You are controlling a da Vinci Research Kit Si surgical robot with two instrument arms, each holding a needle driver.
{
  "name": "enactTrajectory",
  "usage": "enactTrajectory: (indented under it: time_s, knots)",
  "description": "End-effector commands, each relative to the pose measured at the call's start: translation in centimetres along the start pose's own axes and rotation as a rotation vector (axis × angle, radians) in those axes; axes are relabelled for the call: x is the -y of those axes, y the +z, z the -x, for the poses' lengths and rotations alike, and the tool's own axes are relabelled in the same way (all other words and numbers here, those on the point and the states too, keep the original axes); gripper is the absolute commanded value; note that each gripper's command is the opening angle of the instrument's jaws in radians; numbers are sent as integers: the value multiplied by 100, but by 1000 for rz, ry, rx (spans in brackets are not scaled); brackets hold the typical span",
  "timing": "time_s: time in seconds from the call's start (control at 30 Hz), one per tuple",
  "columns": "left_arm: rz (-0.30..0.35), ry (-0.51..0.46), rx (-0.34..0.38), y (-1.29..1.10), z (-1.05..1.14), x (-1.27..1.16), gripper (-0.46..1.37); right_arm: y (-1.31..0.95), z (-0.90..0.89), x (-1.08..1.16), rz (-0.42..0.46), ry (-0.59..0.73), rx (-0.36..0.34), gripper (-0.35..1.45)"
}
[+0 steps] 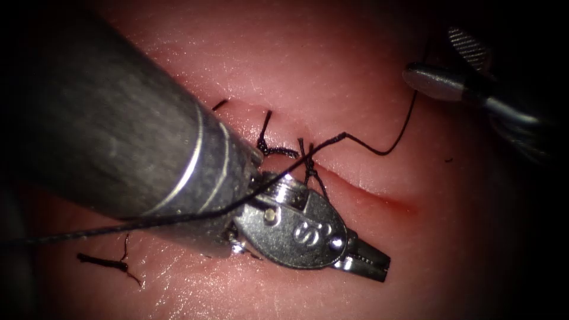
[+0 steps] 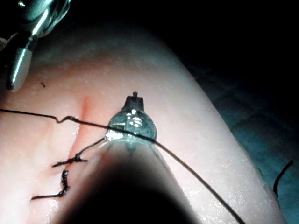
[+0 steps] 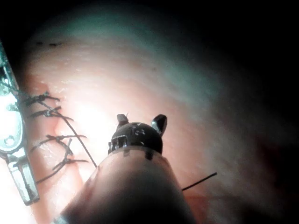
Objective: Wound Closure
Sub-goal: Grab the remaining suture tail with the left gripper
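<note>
Left end effector empty, thread across stitched tissue

We see the left tool as a thick grey shaft with pale bands. Its silver wrist carries a rivet and an engraved mark. The right tool is slim, polished metal with a ridged face.

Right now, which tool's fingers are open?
The right arm's silver needle driver: fingers spread, holding nothing. The left arm's needle driver is shut, empty; black thread crosses its wrist.
</note>
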Motion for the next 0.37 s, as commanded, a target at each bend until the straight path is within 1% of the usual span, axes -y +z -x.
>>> enactTrajectory:
  time_s: [0.03, 0.37]
  knots:
    - [25, 8, 1, 2, 1, -1, -35, 0, 0, 0, -3, 0, 0, 97]
    - [36, 22, -3, 5, 5, -3, -35, 0, 0, 0, -4, 0, 0, 98]
